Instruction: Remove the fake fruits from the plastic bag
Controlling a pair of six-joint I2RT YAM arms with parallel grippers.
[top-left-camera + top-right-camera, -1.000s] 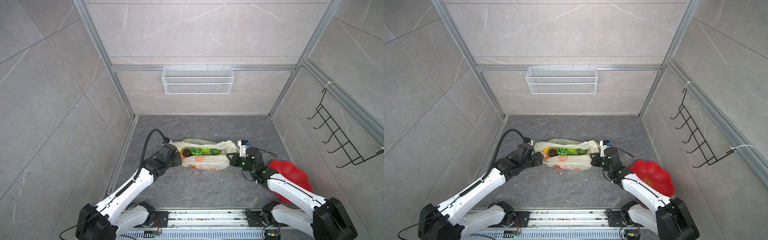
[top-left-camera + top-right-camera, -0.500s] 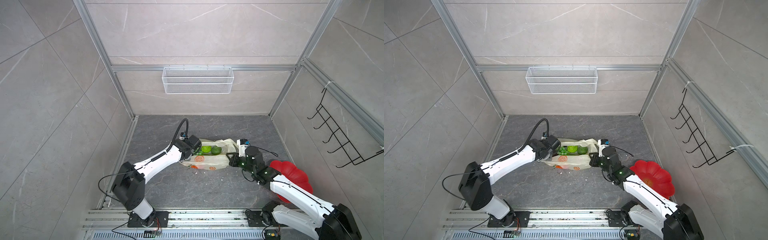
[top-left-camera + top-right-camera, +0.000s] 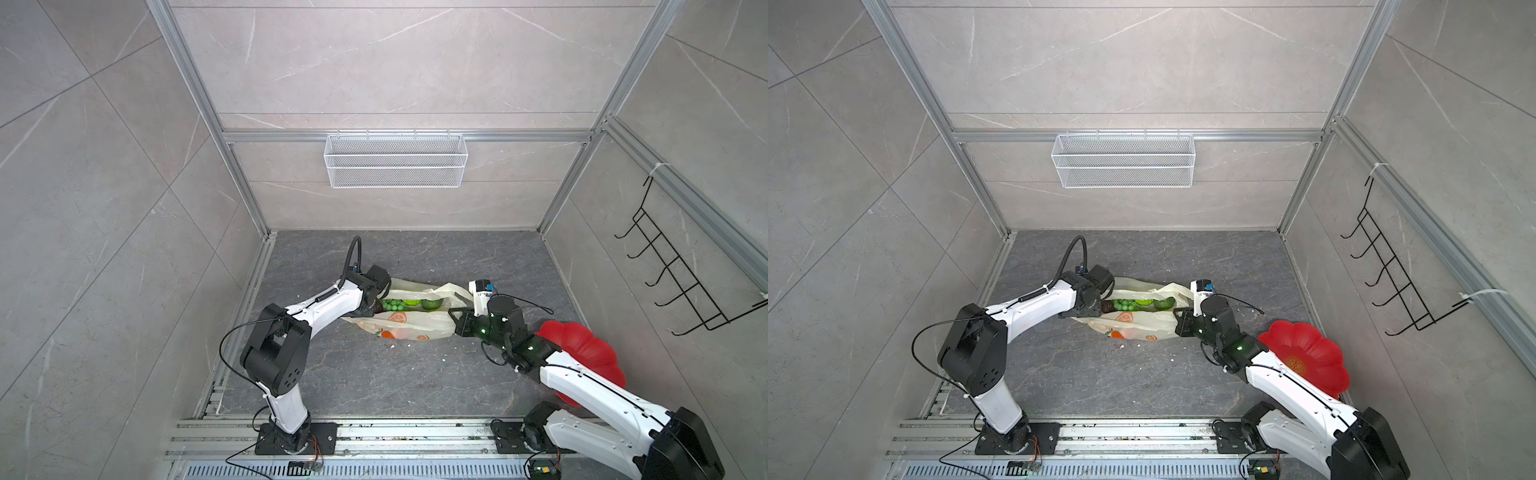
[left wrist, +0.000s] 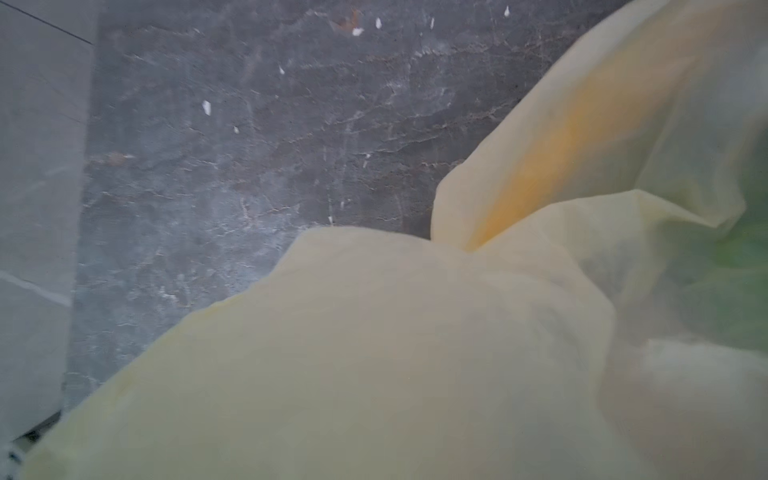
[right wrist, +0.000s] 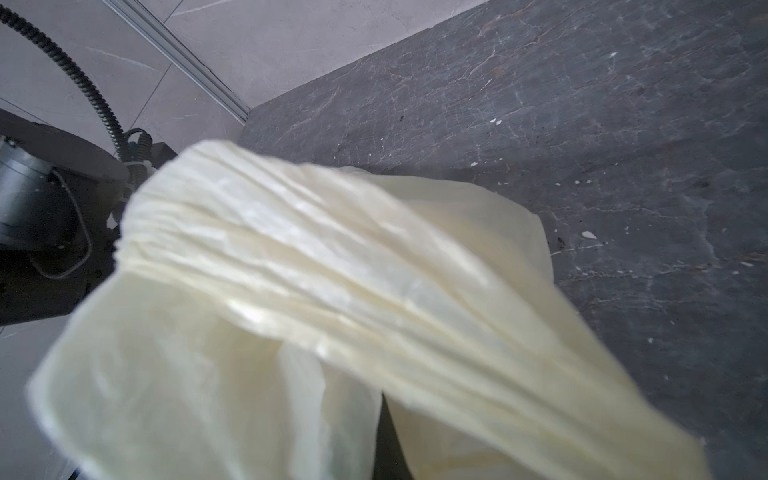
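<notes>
The plastic bag [image 3: 415, 326] [image 3: 1142, 322] lies on the dark floor, its mouth gaping toward the back wall. Fake fruits show in the mouth: a green grape bunch [image 3: 392, 306] [image 3: 1127, 306], a green avocado [image 3: 432, 304] and a dark one [image 3: 1108, 307]. My left gripper [image 3: 376, 305] is at the bag's left end by the grapes. Its fingers are hidden, and in the left wrist view the bag film [image 4: 374, 353] covers them. My right gripper [image 3: 455, 324] [image 3: 1177, 324] is shut on the bag's right end, and bunched film [image 5: 311, 270] fills the right wrist view.
A red flower-shaped plate [image 3: 582, 353] [image 3: 1304, 357] sits at the right, partly under my right arm. A white wire basket [image 3: 395, 166] hangs on the back wall and a black hook rack [image 3: 681, 291] on the right wall. White crumbs dot the floor.
My left arm has swung in from the front left, and its gripper has moved to the bag's left end beside the grapes. The right gripper has kept its hold and barely moved.
</notes>
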